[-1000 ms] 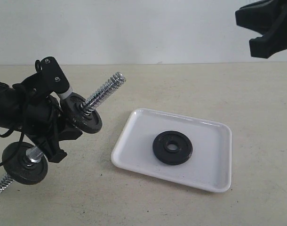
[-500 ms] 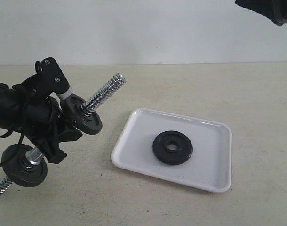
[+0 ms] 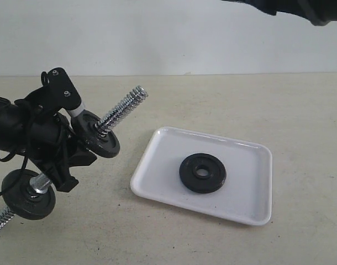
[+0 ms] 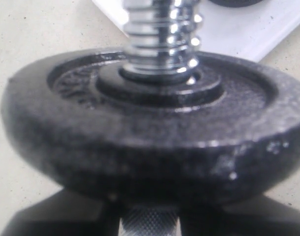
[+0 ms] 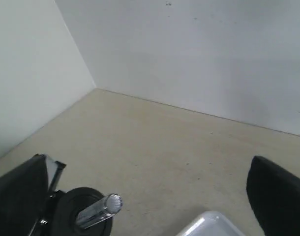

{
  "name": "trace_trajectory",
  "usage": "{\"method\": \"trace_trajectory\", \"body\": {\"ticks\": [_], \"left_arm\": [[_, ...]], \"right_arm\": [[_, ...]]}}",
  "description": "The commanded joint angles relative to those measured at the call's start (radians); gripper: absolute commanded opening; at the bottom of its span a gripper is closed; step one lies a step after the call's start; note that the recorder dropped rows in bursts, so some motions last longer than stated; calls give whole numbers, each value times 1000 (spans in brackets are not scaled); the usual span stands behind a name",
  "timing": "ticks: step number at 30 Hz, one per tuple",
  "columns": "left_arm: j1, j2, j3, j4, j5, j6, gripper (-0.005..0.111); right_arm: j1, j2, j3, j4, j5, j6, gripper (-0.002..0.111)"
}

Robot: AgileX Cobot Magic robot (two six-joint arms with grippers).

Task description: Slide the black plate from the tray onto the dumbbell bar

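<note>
The black plate [image 3: 202, 173] lies flat near the middle of the white tray [image 3: 157, 144]. My left gripper [image 3: 53, 150] is shut on the knurled middle of the dumbbell bar [image 3: 122, 109], which it holds tilted, free threaded end up toward the tray. In the left wrist view the gripper [image 4: 150, 225] clamps the bar [image 4: 160, 34] just below a black disc [image 4: 150, 142]. My right gripper [image 5: 146, 196] is open and high above the table, with the bar's end [image 5: 98, 209] between its fingers' view. In the exterior view only a dark part of the right arm [image 3: 301, 6] shows.
Two duller black discs sit on the bar, one above the left gripper [image 3: 100, 134] and one below it [image 3: 28, 194]. A tray corner [image 5: 209, 225] shows in the right wrist view. White walls stand behind the beige table [image 3: 224, 99].
The right gripper has risen and passed out of the exterior view's top edge, leaving only dark arm parts there. The bar's lower end dipped slightly.
</note>
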Motion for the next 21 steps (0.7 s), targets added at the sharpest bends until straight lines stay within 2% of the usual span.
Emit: {"method": "trace_trajectory", "body": {"ticks": [1, 3, 12, 21], "left_arm": [[-2, -50, -34, -79, -46, -20, 4], [-2, -50, -34, -81, -46, -20, 4], [-2, -50, -34, -83, -50, -20, 4], [-2, -50, -34, -83, -66, -18, 4]], "right_arm": [[56, 22, -40, -57, 192, 133, 101], [61, 42, -38, -57, 245, 133, 101], [61, 253, -38, -57, 230, 123, 101], [61, 408, -38, -57, 135, 44, 101]]}}
